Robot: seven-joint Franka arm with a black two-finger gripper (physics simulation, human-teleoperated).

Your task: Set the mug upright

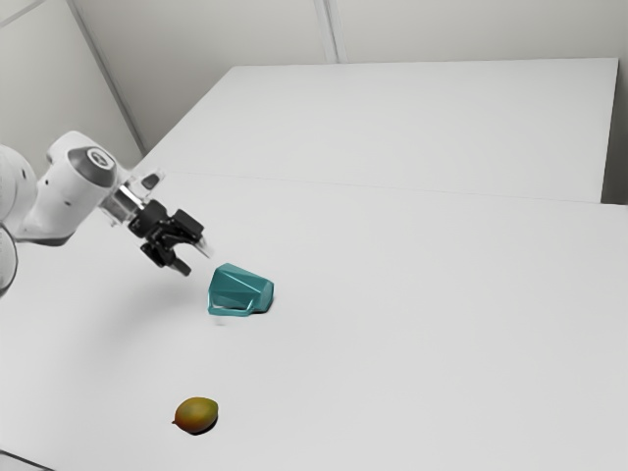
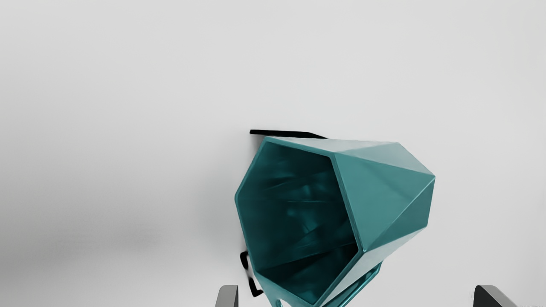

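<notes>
Exterior view: a broad, smooth white table spreads beneath everything, and a white jointed arm reaches in over it from the exterior view's left. Near the arm's end, a glossy teal mug with hard, faceted sides lies on its side, not upright. Its wide mouth faces the arm, its narrower base points toward the exterior view's right, and its teal loop handle sticks out toward the exterior camera.

I judge the mug stiff and fairly light, probably ceramic or hard plastic, so it could chip or crack if knocked over hard. The shiny, tapering facets may slip under a careless squeeze, and the mug could roll or swing about its handle. Opposite sides of the body, just behind the rim, look the surest place to take hold; the thin handle alone would let it pivot.

The black two-finger gripper is released, its fingers spread wide. It holds nothing and stands near the mug on the mouth side, apart from it.

Smallest is a rounded yellow-brown fruit, reddish at one end, well apart from both mug and gripper.
</notes>
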